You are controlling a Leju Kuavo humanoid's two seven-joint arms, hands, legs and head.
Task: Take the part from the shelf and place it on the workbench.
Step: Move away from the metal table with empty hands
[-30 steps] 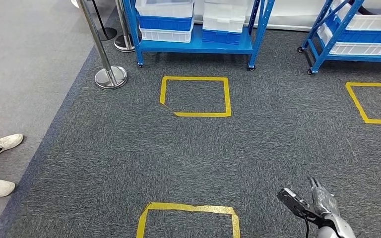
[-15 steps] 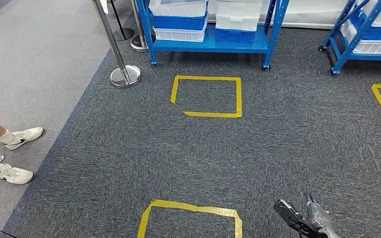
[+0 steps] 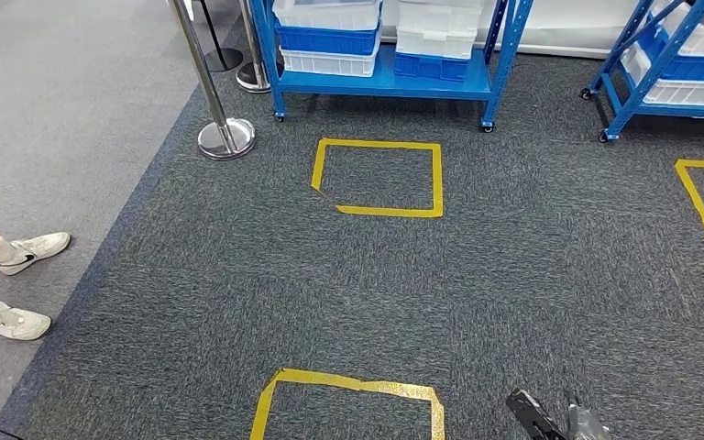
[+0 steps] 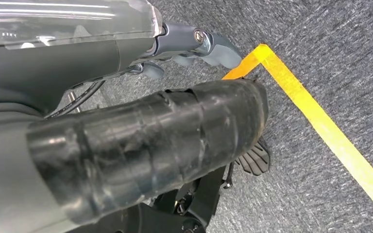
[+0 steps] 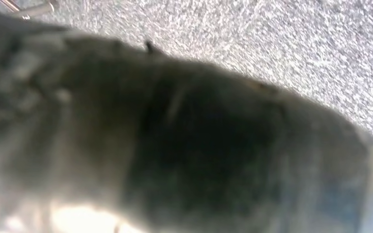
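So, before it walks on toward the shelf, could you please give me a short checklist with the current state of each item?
1. Blue shelf ahead, bins on it: ok.
2. Carpet path to the yellow tape square before it, nothing lying there: ok.
3. Person's shoes off the carpet, to the left: ok.
4. Metal post left of the route: ok.
5. Right hand empty: cannot tell, cut off.
6. Left hand empty: ok.

Right hand [image 3: 559,423] cut off at edge; grasp untellable.
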